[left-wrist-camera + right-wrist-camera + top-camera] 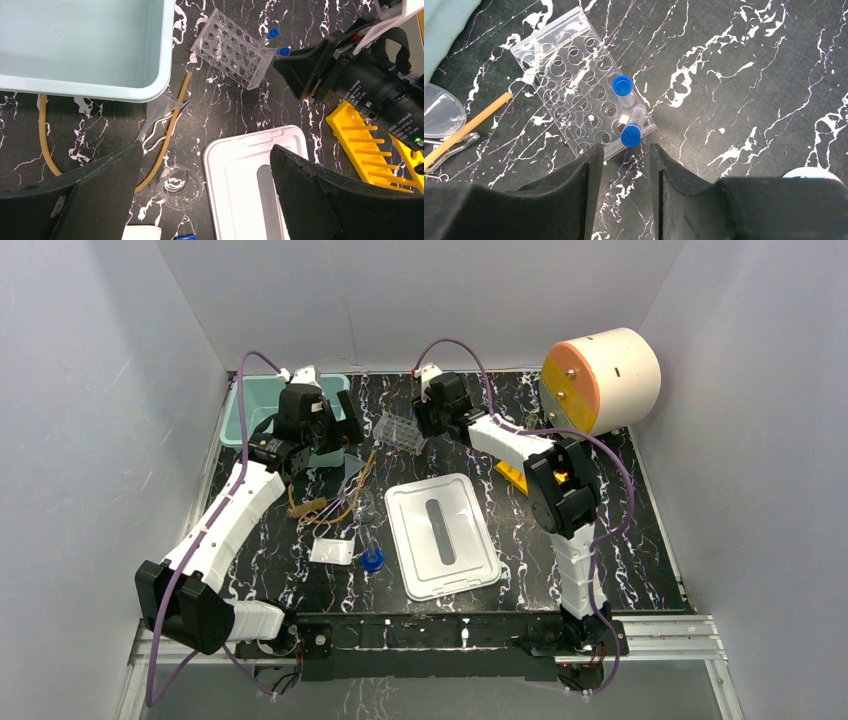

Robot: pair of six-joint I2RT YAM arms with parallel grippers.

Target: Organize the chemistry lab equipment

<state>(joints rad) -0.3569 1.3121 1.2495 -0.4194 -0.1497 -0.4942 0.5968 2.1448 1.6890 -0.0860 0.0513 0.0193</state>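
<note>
A clear tube rack [569,85] lies on the black table with two blue-capped tubes [622,86] in its near corner; one of them [631,135] leans out over the rack's edge. My right gripper [624,150] hovers just short of that leaning tube, closing, its gap empty. My left gripper [206,150] stands wide open above a clear glass flask [177,186], beside tan rubber tubing [172,120] and a clear funnel [162,106]. A white packet [332,551] and a clear measuring cylinder with a blue base [372,558] lie nearer the front.
A teal bin [250,400] stands at the back left. A white lid [442,535] lies mid-table. A yellow rack [370,145] sits under the right arm. The big cream drum [600,380] fills the back right corner.
</note>
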